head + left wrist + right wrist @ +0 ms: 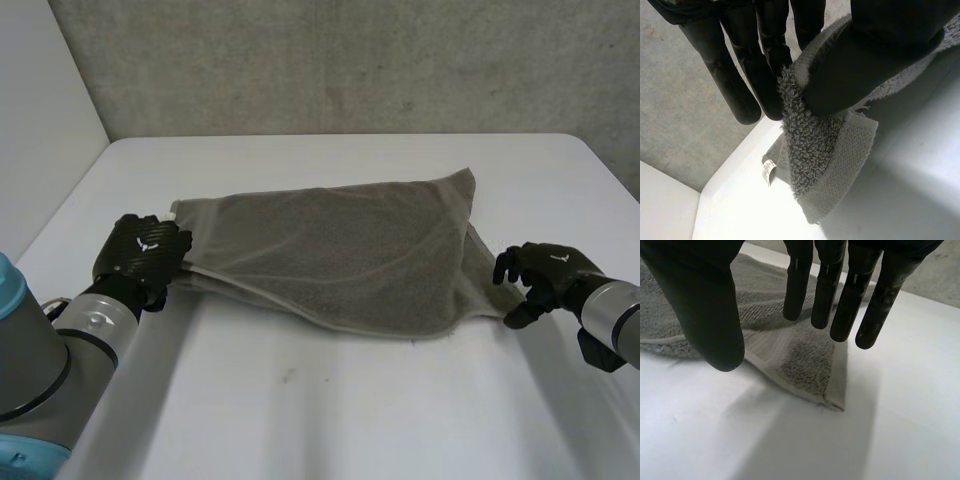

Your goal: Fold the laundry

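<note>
A grey-brown towel (350, 255) lies folded over across the middle of the white table (330, 410). My left hand (145, 252) is at the towel's left end, shut on a corner (815, 150) pinched between thumb and fingers; a small white label (769, 170) hangs beneath. My right hand (540, 275) hovers at the towel's right corner (825, 375), open, its straight fingers (840, 295) and thumb spread above the cloth without touching it. That corner lies flat on the table.
A grey concrete wall (350, 60) stands behind the table. The table's far edge (340, 136) runs behind the towel, and a pale wall (40, 120) borders the left side. Bare tabletop stretches in front of the towel.
</note>
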You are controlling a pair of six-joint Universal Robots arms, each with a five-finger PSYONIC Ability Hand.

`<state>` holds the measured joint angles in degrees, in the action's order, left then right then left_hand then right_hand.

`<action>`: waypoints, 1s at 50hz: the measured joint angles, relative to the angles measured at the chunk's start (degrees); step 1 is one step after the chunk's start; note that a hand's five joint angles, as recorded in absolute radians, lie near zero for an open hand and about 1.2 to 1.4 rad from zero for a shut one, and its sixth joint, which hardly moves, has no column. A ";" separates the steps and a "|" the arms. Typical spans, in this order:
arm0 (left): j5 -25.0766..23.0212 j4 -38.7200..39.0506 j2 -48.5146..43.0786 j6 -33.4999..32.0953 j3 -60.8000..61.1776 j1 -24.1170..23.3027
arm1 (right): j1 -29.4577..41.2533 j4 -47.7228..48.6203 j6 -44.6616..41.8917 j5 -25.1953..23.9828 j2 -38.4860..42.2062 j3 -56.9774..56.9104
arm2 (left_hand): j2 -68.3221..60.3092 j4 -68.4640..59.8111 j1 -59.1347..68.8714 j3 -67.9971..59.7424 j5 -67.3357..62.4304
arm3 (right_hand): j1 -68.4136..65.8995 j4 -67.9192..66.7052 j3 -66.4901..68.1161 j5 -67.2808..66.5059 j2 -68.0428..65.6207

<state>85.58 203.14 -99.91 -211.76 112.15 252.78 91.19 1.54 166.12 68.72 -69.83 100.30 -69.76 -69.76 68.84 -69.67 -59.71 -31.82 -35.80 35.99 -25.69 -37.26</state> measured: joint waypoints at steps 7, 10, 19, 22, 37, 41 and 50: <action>-0.02 -0.25 0.03 0.10 -0.01 -0.02 | 0.63 2.85 -0.11 -0.25 2.82 0.24 | 0.00 0.00 0.00 0.00 0.00 | 0.00 0.00 0.00 0.00 0.00; -0.01 -0.29 0.13 0.07 -0.01 -0.01 | 1.07 4.24 -0.20 -0.18 4.62 -0.07 | 0.00 0.00 0.00 0.00 0.00 | 0.00 0.00 0.00 0.00 0.00; -0.06 -0.30 0.50 0.07 -0.01 0.07 | 3.16 7.91 -0.19 0.43 7.82 -1.47 | 0.00 0.00 0.00 0.00 0.00 | -0.22 -0.67 0.53 -1.26 -0.13; -0.06 -0.29 0.51 0.07 -0.01 0.10 | 3.48 8.42 -0.17 0.50 8.12 -1.74 | 0.00 0.00 0.00 0.00 0.00 | -0.22 -1.23 1.03 -1.70 -0.13; -0.03 -0.30 0.52 0.05 0.00 0.17 | 5.92 9.16 0.14 0.96 10.78 -4.24 | 0.00 0.00 0.00 0.00 0.00 | -16.77 -20.59 20.36 -18.90 -19.24; -0.03 -0.40 0.56 0.05 -0.01 0.17 | 5.92 9.14 0.04 1.55 10.37 -5.15 | 0.00 0.00 0.00 0.00 0.00 | -22.94 -31.98 31.25 -29.87 -30.19; -0.11 -5.79 1.01 -0.45 -0.08 0.05 | 5.70 4.10 -8.12 3.80 -1.89 -7.18 | 0.00 0.00 0.00 0.00 0.00 | -22.94 -32.44 31.47 -30.60 -30.32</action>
<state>85.47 197.34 -98.90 -212.22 112.08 252.83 96.89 5.65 158.00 72.52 -71.72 93.12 -69.76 -69.76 68.84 -69.67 -59.71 -54.76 -68.24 67.45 -56.29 -67.59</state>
